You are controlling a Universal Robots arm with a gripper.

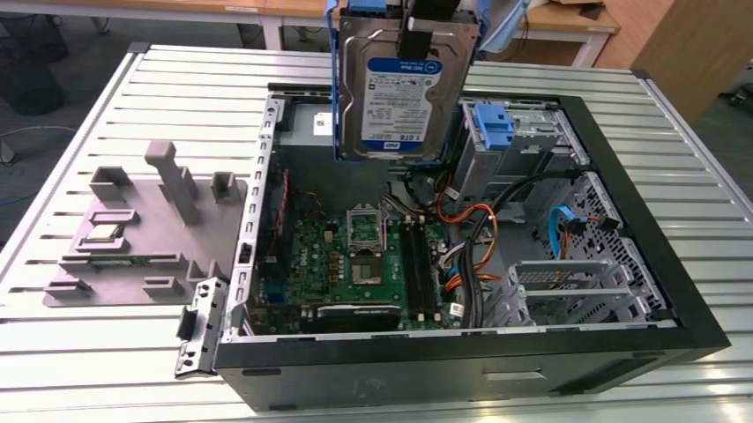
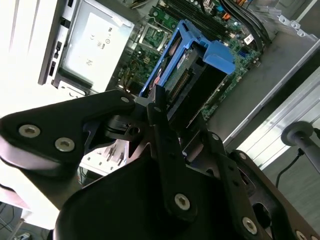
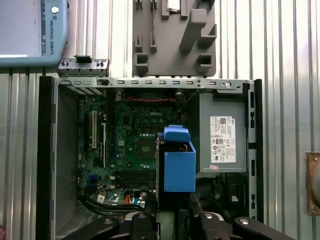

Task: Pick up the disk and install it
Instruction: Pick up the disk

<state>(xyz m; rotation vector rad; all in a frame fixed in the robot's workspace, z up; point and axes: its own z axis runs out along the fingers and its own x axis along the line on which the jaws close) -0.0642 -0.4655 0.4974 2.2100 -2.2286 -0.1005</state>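
Note:
The disk, a silver hard drive with a white-and-blue label and blue rails, hangs upright above the back of the open computer case. My gripper is shut on its upper end. In the second wrist view the black fingers clamp the disk, whose blue frame points down at the motherboard. In the first wrist view the disk shows end-on, over the case interior between the motherboard and the power supply, with my gripper behind it.
The case lies open on a slatted metal table. Inside are the motherboard, cables, a drive bay with a bare blue bracket and the grey power supply. A grey fixture plate sits at the exterior view's left.

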